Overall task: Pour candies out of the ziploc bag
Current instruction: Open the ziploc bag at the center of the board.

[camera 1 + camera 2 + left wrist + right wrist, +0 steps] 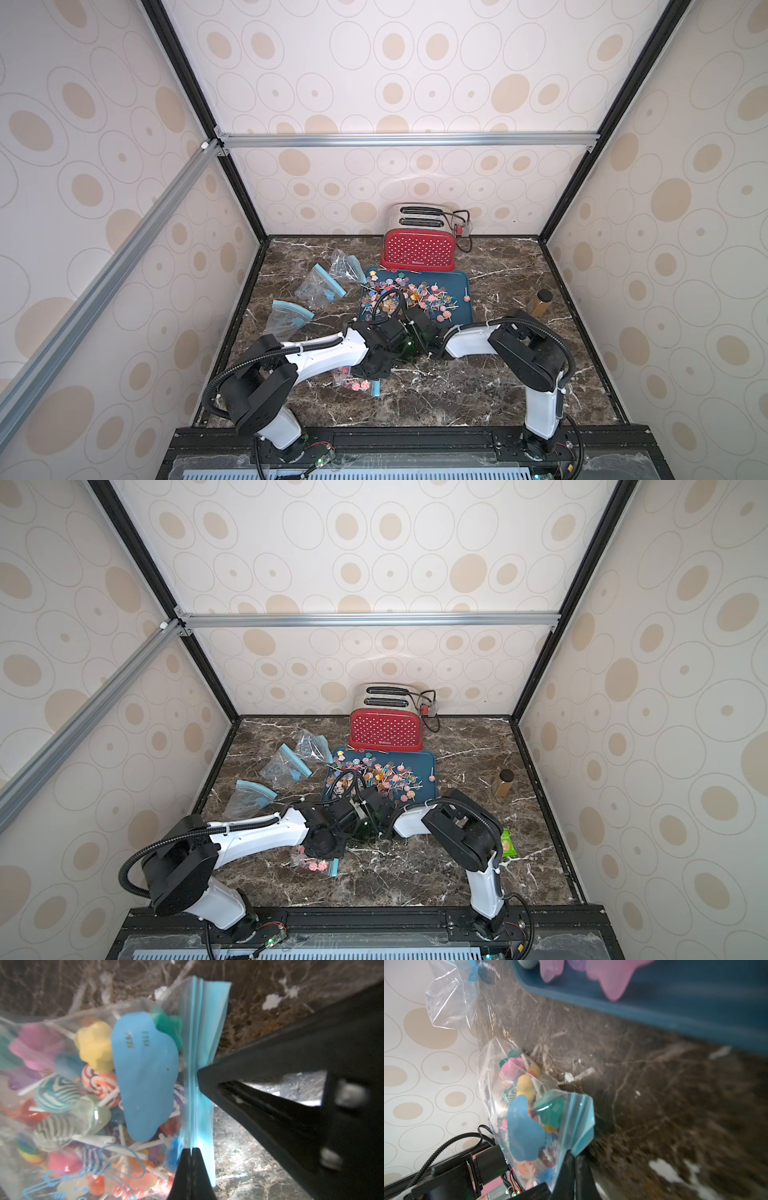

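Though on open marble (449, 395), ziploc bag (145, 1076) edge between both jaws.

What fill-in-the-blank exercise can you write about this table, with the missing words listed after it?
1. Loose lollipops lie on the dark blue tray, and behind it stands a red, white-dotted ____.
2. ____ empty ziploc bags lie beside the tray.
3. The left hand and the right hand both pinch the ____ zip strip of the full ziploc bag.

Missing words: toaster; Three; blue.
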### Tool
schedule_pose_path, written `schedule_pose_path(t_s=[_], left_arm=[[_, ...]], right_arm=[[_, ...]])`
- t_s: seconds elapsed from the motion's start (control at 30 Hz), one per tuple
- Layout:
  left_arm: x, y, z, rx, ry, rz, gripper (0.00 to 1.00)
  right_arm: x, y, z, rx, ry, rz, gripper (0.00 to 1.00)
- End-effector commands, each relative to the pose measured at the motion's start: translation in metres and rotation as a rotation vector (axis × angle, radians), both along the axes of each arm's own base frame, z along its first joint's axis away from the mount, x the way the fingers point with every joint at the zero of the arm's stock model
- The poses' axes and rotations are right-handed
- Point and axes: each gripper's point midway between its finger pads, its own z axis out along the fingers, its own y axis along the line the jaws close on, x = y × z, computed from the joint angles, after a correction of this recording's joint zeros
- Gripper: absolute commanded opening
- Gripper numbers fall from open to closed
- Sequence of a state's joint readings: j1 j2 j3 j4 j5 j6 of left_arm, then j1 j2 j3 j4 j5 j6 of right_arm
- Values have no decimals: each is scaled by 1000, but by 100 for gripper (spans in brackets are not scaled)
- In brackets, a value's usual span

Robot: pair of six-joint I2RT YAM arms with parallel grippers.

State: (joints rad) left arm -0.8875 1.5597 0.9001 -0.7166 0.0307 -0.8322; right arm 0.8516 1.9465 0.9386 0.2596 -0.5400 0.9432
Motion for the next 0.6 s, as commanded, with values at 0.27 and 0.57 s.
schedule_pose_path(t_s=[0.27, 0.57], left_arm=[[13, -43, 7, -162, -45, -44, 21], [16, -37, -8, -98, -37, -39, 19]], right_arm=[[-24, -15, -40, -137, 75, -2, 0], [-25, -16, -40, -140, 76, 0, 0]])
